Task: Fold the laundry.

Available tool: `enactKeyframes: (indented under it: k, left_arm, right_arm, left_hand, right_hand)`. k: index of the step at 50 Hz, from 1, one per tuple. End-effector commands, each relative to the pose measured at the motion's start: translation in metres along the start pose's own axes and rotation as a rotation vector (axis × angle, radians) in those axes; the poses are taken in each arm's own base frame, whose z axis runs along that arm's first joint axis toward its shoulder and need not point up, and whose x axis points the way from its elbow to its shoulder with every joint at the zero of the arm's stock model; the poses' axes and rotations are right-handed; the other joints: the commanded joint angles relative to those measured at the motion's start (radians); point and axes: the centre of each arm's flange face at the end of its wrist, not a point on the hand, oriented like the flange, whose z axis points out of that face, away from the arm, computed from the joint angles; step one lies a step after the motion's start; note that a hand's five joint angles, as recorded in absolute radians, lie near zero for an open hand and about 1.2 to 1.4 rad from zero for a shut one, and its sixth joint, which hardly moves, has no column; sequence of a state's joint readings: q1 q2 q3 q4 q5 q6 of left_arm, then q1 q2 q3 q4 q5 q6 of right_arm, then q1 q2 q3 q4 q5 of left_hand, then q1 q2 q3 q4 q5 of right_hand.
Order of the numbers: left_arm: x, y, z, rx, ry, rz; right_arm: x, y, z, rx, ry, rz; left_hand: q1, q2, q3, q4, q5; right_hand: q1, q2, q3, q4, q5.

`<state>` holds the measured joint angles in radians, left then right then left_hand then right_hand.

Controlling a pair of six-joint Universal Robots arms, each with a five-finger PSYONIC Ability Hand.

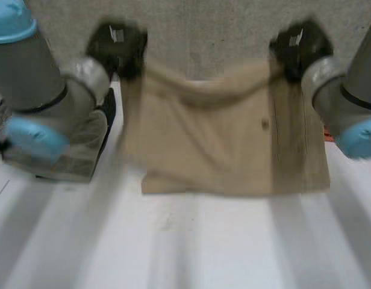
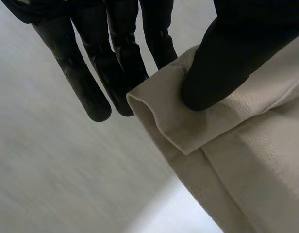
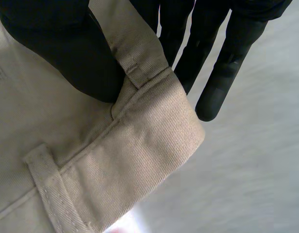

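I have the beige trousers (image 1: 227, 144) hanging between the two hands above the white table (image 1: 203, 253), and the top edge sags in the middle. My left hand (image 1: 116, 48) holds one top corner: in its wrist view the thumb (image 2: 222, 58) presses the doubled edge of the cloth against the straight fingers (image 2: 115, 82) behind it, a firm pinch. My right hand (image 1: 300, 45) does the same at the other corner, its thumb (image 3: 67, 53) clamping the waistband (image 3: 154, 131) just above a belt loop (image 3: 47, 184), with the fingers (image 3: 222, 73) backing the cloth. I judge this to be a fast shake-out before the first fold. To do it well I would draw the hands slightly apart to take out the sag, hold both at one height so the lower edge hangs level, and then lay the cloth down from the bottom edge up, so it lands flat without bunching. I cannot tell whether the lower edge touches the table. The risk I see is a corner slipping from a pinch if I pull too hard
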<state>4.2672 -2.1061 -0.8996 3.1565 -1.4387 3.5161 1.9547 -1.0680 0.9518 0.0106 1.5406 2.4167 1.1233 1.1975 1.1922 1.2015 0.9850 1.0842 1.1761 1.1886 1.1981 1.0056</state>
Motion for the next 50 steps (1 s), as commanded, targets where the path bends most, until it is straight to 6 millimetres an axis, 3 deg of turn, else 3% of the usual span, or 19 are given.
enactKeyframes:
  k: [1, 8, 13, 14, 19, 20, 21, 22, 24, 25, 26, 29, 33, 36, 43, 46, 47, 50]
  left_arm:
    - [-0.041, -0.074, 0.038, 0.559, -0.219, -0.096]
    - [-0.028, -0.046, 0.035, 0.497, -0.182, -0.173]
    - [-0.01, -0.005, 0.025, 0.326, -0.136, -0.192]
    - [0.0, 0.013, 0.018, 0.248, -0.112, -0.203]
    - [0.026, 0.061, -0.002, 0.036, -0.049, -0.226]
    - [0.035, 0.079, -0.012, -0.043, -0.026, -0.23]
    - [0.038, 0.085, -0.015, -0.067, -0.019, -0.229]
    - [0.048, 0.106, -0.026, -0.156, 0.007, -0.22]
    - [0.056, 0.12, -0.034, -0.219, 0.028, -0.206]
    - [0.06, 0.127, -0.04, -0.256, 0.041, -0.192]
    - [0.07, 0.139, -0.059, -0.36, 0.091, -0.135]
    - [0.074, 0.14, -0.074, -0.425, 0.124, -0.1]
    - [0.065, 0.11, -0.102, -0.481, 0.162, -0.049]
    - [0.061, 0.09, -0.133, -0.561, 0.21, -0.027]
    - [0.064, 0.057, -0.212, -0.747, 0.4, 0.109]
    - [0.073, 0.048, -0.245, -0.806, 0.537, 0.203]
    - [0.077, 0.045, -0.255, -0.821, 0.582, 0.223]
    - [0.09, 0.031, -0.283, -0.83, 0.748, 0.278]
  right_arm:
    - [0.05, -0.057, 0.032, 0.498, 0.41, 0.096]
    - [0.023, -0.032, 0.044, 0.461, 0.345, 0.106]
    - [0.005, -0.012, 0.045, 0.409, 0.294, 0.128]
    - [-0.001, -0.006, 0.046, 0.396, 0.281, 0.133]
    - [-0.056, 0.052, 0.048, 0.241, 0.104, 0.14]
    - [-0.065, 0.061, 0.047, 0.217, 0.073, 0.14]
    - [-0.084, 0.08, 0.043, 0.153, 0.009, 0.137]
    - [-0.093, 0.088, 0.04, 0.122, -0.022, 0.134]
    - [-0.118, 0.116, 0.029, 0.009, -0.113, 0.117]
    - [-0.122, 0.12, 0.026, -0.014, -0.131, 0.109]
    - [-0.127, 0.126, 0.019, -0.058, -0.167, 0.089]
    - [-0.126, 0.126, 0.001, -0.15, -0.242, 0.046]
    - [-0.105, 0.105, -0.033, -0.275, -0.349, -0.008]
    - [-0.088, 0.089, -0.066, -0.403, -0.442, -0.019]
    - [-0.077, 0.078, -0.135, -0.608, -0.629, -0.064]
    - [-0.075, 0.076, -0.16, -0.631, -0.695, -0.127]
    - [-0.076, 0.075, -0.177, -0.633, -0.744, -0.174]
    - [-0.076, 0.072, -0.196, -0.618, -0.792, -0.215]
  left_hand:
    - [0.273, 0.199, 0.204, 0.195, 0.237]
    - [0.273, 0.199, 0.204, 0.195, 0.237]
    - [0.273, 0.199, 0.204, 0.195, 0.237]
    - [0.273, 0.199, 0.204, 0.195, 0.237]
    - [0.273, 0.199, 0.204, 0.195, 0.237]
    - [0.273, 0.199, 0.204, 0.195, 0.237]
    - [0.273, 0.199, 0.204, 0.195, 0.237]
    - [0.273, 0.199, 0.204, 0.195, 0.237]
    - [0.273, 0.199, 0.204, 0.195, 0.237]
    - [0.273, 0.199, 0.204, 0.195, 0.237]
    - [0.273, 0.199, 0.204, 0.195, 0.237]
    - [0.273, 0.199, 0.204, 0.195, 0.237]
    - [0.273, 0.199, 0.204, 0.195, 0.237]
    - [0.273, 0.199, 0.204, 0.195, 0.237]
    - [0.273, 0.199, 0.204, 0.195, 0.237]
    - [0.273, 0.199, 0.204, 0.195, 0.237]
    - [0.273, 0.199, 0.204, 0.195, 0.237]
    - [0.273, 0.199, 0.204, 0.195, 0.237]
  right_hand:
    - [0.312, 0.22, 0.208, 0.198, 0.216]
    - [0.312, 0.22, 0.208, 0.198, 0.216]
    - [0.312, 0.22, 0.208, 0.198, 0.216]
    - [0.312, 0.22, 0.208, 0.198, 0.216]
    - [0.312, 0.22, 0.208, 0.198, 0.216]
    - [0.312, 0.22, 0.208, 0.198, 0.216]
    - [0.312, 0.22, 0.208, 0.198, 0.216]
    - [0.312, 0.22, 0.208, 0.198, 0.216]
    - [0.312, 0.22, 0.208, 0.198, 0.216]
    - [0.312, 0.22, 0.208, 0.198, 0.216]
    - [0.312, 0.22, 0.208, 0.198, 0.216]
    - [0.312, 0.22, 0.208, 0.198, 0.216]
    - [0.312, 0.22, 0.208, 0.198, 0.216]
    - [0.312, 0.22, 0.208, 0.198, 0.216]
    - [0.312, 0.22, 0.208, 0.198, 0.216]
    - [0.312, 0.22, 0.208, 0.198, 0.216]
    - [0.312, 0.22, 0.208, 0.198, 0.216]
    - [0.312, 0.22, 0.208, 0.198, 0.216]
